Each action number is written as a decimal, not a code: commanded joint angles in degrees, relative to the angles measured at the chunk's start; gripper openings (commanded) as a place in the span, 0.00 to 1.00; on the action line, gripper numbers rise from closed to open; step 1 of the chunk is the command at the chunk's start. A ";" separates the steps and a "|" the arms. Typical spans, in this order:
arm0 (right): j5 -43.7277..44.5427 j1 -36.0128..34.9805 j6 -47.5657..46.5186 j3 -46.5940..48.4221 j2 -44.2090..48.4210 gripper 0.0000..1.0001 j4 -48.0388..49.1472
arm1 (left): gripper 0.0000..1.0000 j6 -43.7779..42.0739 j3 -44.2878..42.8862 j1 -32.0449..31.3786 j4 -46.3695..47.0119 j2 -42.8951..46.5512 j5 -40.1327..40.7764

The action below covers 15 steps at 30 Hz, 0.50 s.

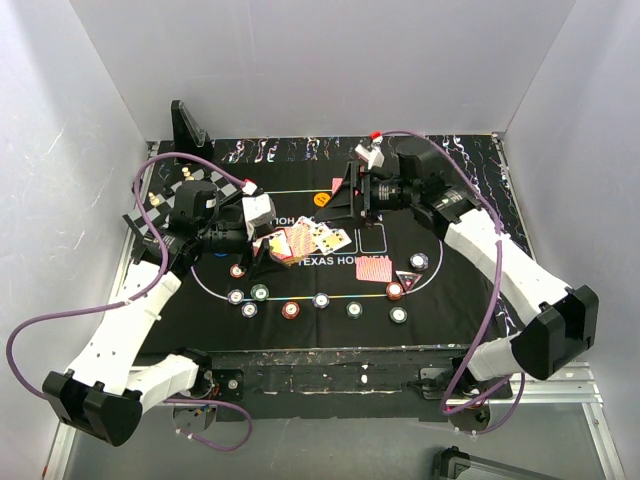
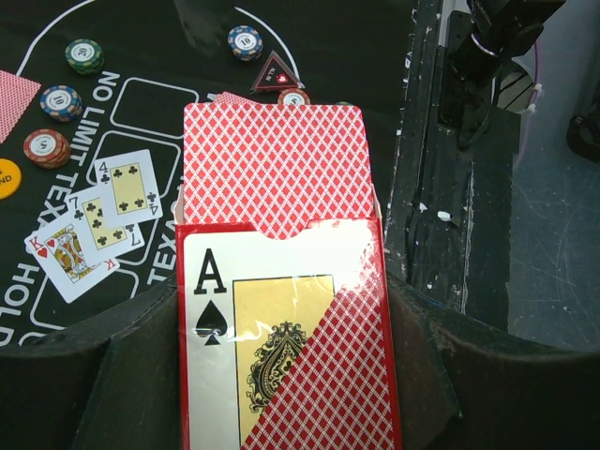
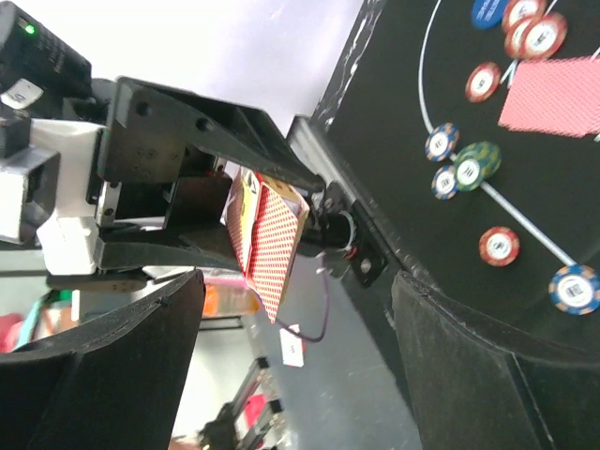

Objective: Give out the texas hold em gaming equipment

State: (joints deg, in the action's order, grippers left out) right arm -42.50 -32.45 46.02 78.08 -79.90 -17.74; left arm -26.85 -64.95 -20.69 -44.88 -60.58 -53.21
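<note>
Arms, outward appearance.
Left arm (image 1: 120,330) and right arm (image 1: 480,245): white link shells, black joints; purple cables (image 1: 498,290) looped alongside; left gripper (image 2: 281,375) and right gripper (image 3: 300,366) black.

Glossy cardbd card box (image 2: 281,356), matt blk felt mat (image 1: 450,300)

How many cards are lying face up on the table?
3, overlapping in a row on the black mat: the king of hearts, the seven of clubs, the four of clubs. Others may hide behind the card box.
</note>
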 commanded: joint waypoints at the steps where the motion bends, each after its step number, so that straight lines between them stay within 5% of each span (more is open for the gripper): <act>1: -6.81 -2.61 6.28 -3.29 -0.17 0.88 10.09 | 0.00 -0.04 -0.18 0.30 2.34 0.20 -1.20; 15: -8.65 -7.81 9.61 -3.81 -7.11 0.91 14.74 | 0.00 0.13 -0.79 0.38 3.84 -1.12 -0.49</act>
State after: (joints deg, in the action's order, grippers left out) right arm -48.69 -39.55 53.21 74.08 -84.58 -7.22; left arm -26.81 -64.95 -20.69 -43.27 -61.91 -52.95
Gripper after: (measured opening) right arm 0.899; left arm 0.646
